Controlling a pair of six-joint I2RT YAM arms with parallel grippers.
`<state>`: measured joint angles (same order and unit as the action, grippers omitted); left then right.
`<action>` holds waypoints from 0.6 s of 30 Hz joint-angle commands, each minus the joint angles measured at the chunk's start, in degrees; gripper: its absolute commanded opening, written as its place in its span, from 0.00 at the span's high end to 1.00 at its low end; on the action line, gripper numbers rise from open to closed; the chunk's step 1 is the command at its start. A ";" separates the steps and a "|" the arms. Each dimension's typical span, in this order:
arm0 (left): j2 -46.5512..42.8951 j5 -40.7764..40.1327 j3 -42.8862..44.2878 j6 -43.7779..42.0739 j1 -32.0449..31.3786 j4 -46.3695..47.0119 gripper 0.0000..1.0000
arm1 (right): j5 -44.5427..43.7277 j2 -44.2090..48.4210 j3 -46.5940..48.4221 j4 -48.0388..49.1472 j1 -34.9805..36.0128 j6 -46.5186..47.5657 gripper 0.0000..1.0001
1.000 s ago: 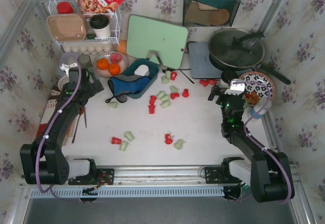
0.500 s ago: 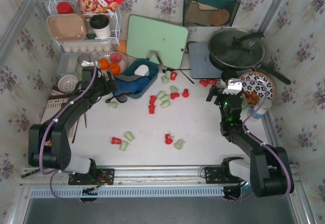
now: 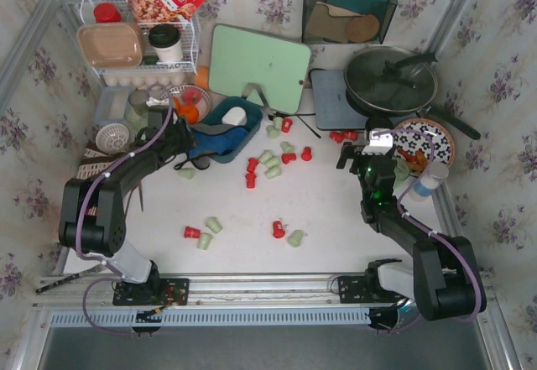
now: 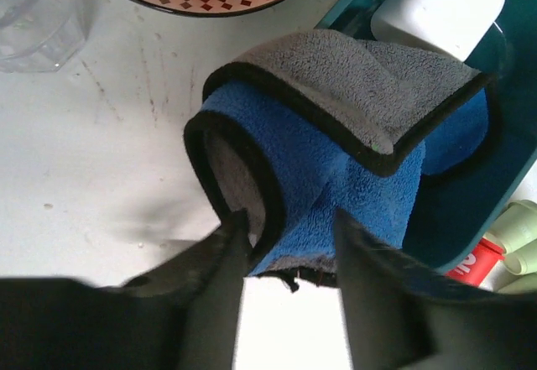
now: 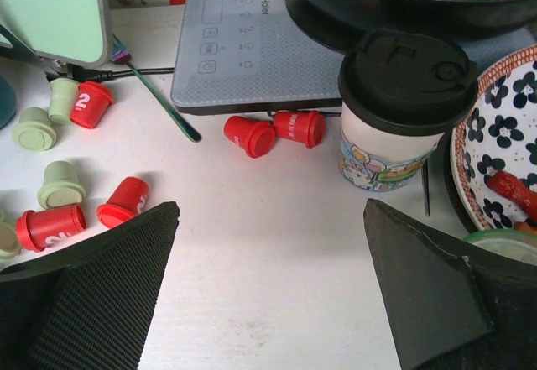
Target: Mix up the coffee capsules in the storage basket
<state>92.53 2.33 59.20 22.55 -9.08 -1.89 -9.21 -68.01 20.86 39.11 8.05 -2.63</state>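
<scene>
Straddling folded blue-grey terry cloth (image 4: 336, 160) with left hand (image 4: 289, 216), can't tell if pinching; might slip or drag teal plastic basket (image 4: 516, 135).

The left claw (image 4: 289, 219) is travelling rightward and lowering, to the upper-left middle of the top view. It is narrowing from wide open, astride the folded edge of the blue cloth (image 4: 336, 160) draped over the basket (image 4: 513, 169). The right claw (image 5: 270, 206) is creeping slightly up and leftward.
</scene>
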 commanded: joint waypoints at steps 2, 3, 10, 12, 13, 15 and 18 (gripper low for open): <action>2.99 -0.29 1.08 -1.61 -0.88 4.35 0.69 | -2.79 -0.34 1.27 0.62 1.86 2.31 0.00; 3.56 -0.42 1.48 -1.69 -1.01 4.00 0.74 | -3.31 -0.42 1.36 0.54 2.35 2.67 0.00; 0.72 -0.91 -0.03 -3.43 -3.90 5.59 1.00 | -7.61 -2.18 3.63 -1.83 6.55 4.23 0.00; -1.17 -0.66 -0.95 -5.04 -5.42 6.63 1.00 | -9.44 -2.21 4.63 -3.69 8.71 4.85 0.00; -2.04 -0.66 -1.49 -5.92 -6.37 7.47 1.00 | -10.49 -2.10 5.02 -4.61 9.71 5.24 0.00; -3.80 -0.65 -2.55 -7.71 -8.22 9.07 1.00 | -12.35 -1.68 6.09 -7.42 11.47 5.96 0.00; -6.03 0.54 -3.64 -8.77 -10.48 11.69 1.00 | -15.06 -0.66 8.65 -12.62 13.29 6.59 0.00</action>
<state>88.62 1.37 56.49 16.97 -17.63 3.86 -18.98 -69.78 27.07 32.56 19.75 2.22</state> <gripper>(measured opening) 0.002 1.000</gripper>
